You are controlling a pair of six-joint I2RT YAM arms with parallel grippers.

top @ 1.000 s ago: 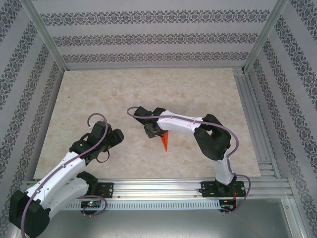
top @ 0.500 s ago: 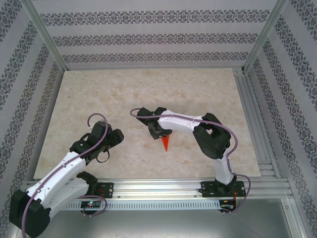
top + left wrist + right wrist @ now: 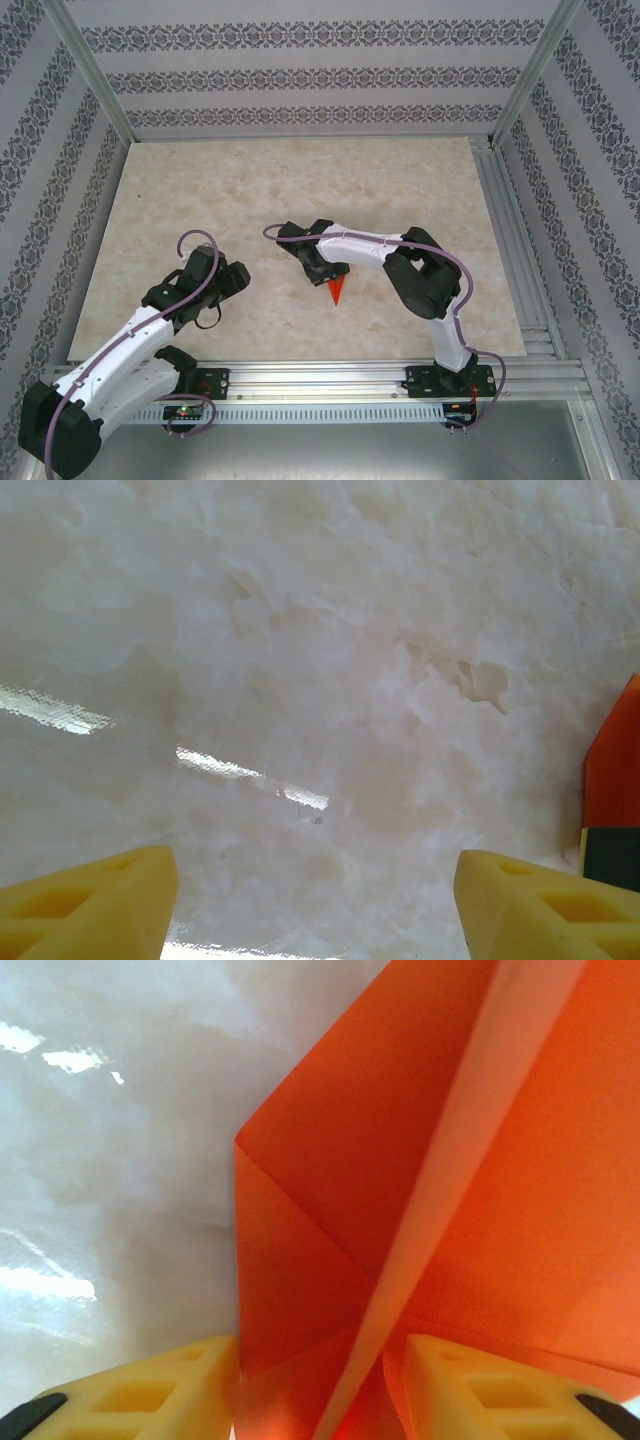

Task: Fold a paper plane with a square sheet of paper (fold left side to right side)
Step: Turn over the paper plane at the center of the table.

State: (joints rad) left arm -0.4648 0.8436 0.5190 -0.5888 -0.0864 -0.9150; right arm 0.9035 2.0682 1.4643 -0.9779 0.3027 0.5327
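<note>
The paper plane [image 3: 337,290] is bright orange folded paper with its point toward the near edge, just under the right wrist. In the right wrist view the paper plane [image 3: 450,1160] shows a pale centre ridge and creased flaps. My right gripper [image 3: 320,1360] is part open round its folds, one yellow finger [image 3: 170,1380] on each side; from above the right gripper [image 3: 325,272] sits over the paper's wide end. My left gripper [image 3: 207,313] hangs open at the near left. In its own view the left gripper [image 3: 315,880] has bare table between its fingers, and the paper plane [image 3: 612,770] shows at the right edge.
The marble-patterned table [image 3: 250,190] is walled by patterned panels on three sides. An aluminium rail [image 3: 320,380] runs along the near edge with both arm bases on it. Frame posts stand at the back corners.
My right gripper has shifted slightly to the right and nearer over the paper, and less orange now shows beneath the wrist. The left arm has stayed put.
</note>
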